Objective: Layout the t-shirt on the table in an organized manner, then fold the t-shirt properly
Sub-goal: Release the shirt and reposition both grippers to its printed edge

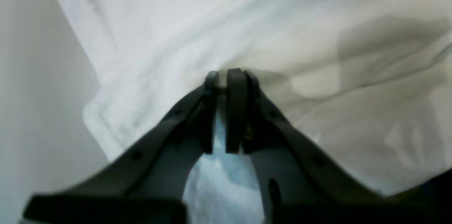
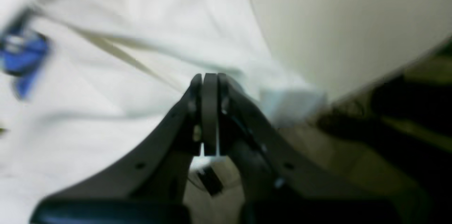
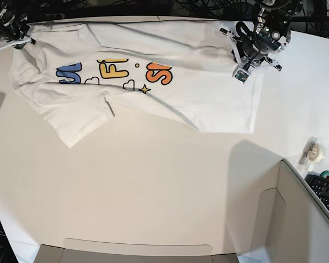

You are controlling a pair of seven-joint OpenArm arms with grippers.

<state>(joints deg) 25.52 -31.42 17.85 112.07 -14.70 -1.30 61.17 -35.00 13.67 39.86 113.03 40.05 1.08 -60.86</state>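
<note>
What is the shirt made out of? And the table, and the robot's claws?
The t-shirt looks like soft white cloth, probably cotton: it wrinkles and folds, with matte printed letters. The table seems hard, smooth and white, maybe laminate or plastic; it shows soft shadows and no grain. The left claw and right claw look like matte black plastic, though blur hides details.

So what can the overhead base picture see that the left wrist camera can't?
Only the base view shows the whole t-shirt with its colourful letters, the right gripper at the far corner, a tape roll and keyboard. Only the left wrist view shows the left gripper pinched on the cloth up close. Both show white shirt on the table.
</note>
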